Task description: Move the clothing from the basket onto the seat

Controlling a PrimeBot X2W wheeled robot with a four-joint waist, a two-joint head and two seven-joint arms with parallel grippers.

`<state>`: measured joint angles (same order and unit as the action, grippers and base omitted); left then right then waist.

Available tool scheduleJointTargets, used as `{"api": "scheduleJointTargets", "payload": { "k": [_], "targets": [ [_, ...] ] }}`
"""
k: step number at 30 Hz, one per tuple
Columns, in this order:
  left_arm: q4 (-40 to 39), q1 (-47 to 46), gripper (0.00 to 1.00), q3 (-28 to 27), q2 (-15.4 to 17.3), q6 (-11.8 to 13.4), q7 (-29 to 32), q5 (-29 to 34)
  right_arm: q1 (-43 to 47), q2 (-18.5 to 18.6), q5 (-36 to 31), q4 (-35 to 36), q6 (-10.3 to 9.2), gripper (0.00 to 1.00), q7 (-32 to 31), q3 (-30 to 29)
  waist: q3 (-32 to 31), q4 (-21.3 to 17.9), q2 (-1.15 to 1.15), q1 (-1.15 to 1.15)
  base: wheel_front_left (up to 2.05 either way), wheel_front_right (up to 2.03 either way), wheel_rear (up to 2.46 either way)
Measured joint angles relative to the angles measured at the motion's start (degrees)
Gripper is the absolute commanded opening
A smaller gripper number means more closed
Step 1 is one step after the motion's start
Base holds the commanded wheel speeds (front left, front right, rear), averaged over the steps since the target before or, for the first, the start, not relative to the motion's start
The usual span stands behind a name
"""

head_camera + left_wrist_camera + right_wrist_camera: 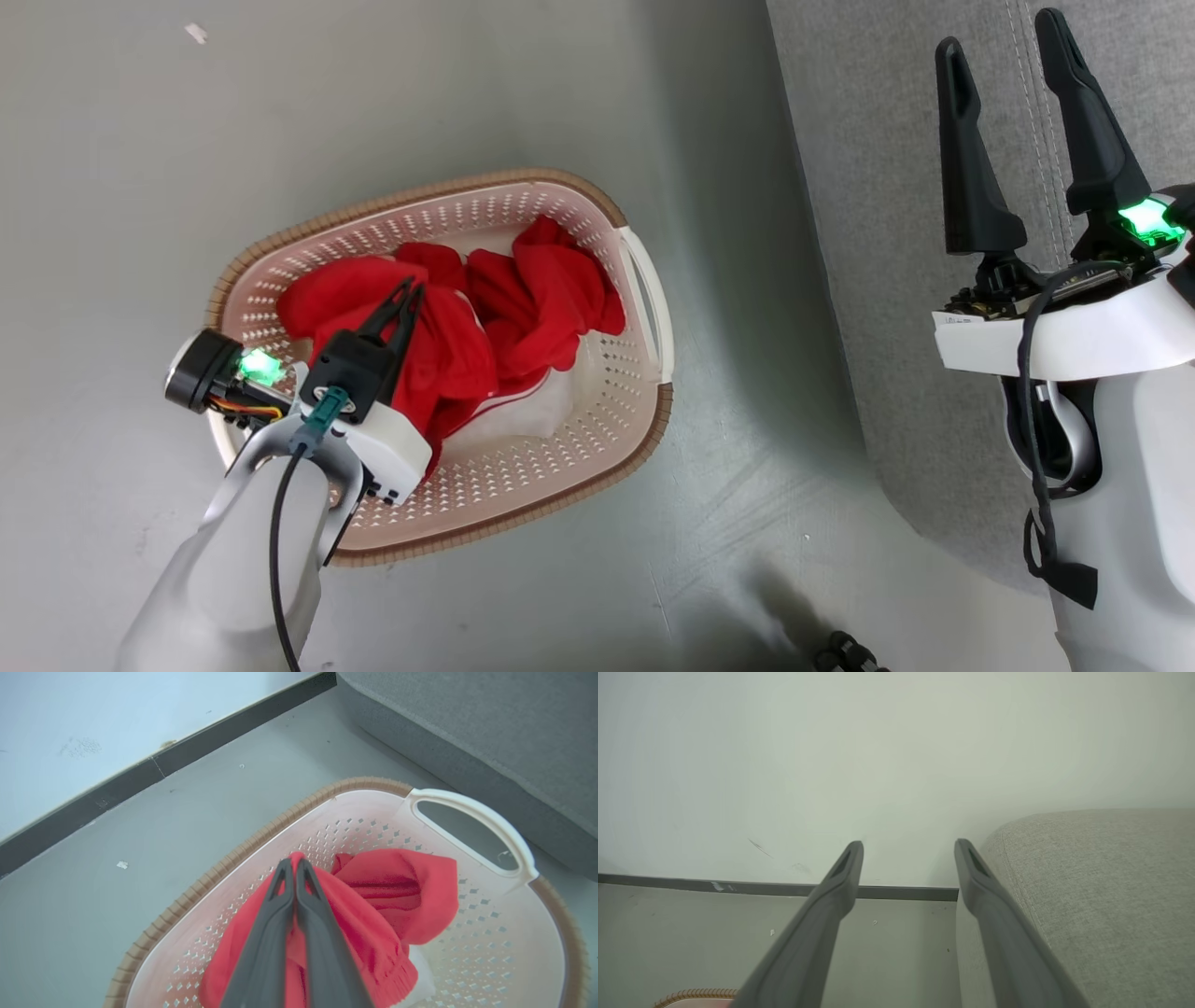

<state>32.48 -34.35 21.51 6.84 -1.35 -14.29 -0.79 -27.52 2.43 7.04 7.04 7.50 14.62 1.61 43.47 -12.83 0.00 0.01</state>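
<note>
Left gripper (408, 291) is down in the pile with its two dark fingers pressed together. From the left wrist view, I'd say they're pinching a peak of the bright red soft fabric clothing (523, 299), since the cloth tents right up to the tips. The rest is bunched inside the cream-white perforated plastic oval basket (523, 476) with the brown rim, sitting on the grey floor (187, 140).

The big grey woven-fabric upholstered seat (887, 233) lies off to my right, past the basket's white handle (649, 299), so the carry has to go rightward across that side. Right gripper (1001, 33) hangs over the seat edge, fingers spread wide and holding nothing. It's the nearer arm to the seat, but the left one has the cloth.
</note>
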Motion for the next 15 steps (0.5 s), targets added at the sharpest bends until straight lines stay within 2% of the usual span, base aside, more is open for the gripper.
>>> {"api": "scheduleJointTargets", "payload": {
  "k": [15],
  "targets": [
    [-14.85, 6.06, 0.00, -3.83, 0.64, 1.94, -0.01, -2.72, 0.75, 0.07, -2.59, -2.26, 0.00, 1.00, 0.00, -1.31, -6.12, 3.42, 0.00, 0.00, 0.00, 0.00, 0.00]
  ]
}}
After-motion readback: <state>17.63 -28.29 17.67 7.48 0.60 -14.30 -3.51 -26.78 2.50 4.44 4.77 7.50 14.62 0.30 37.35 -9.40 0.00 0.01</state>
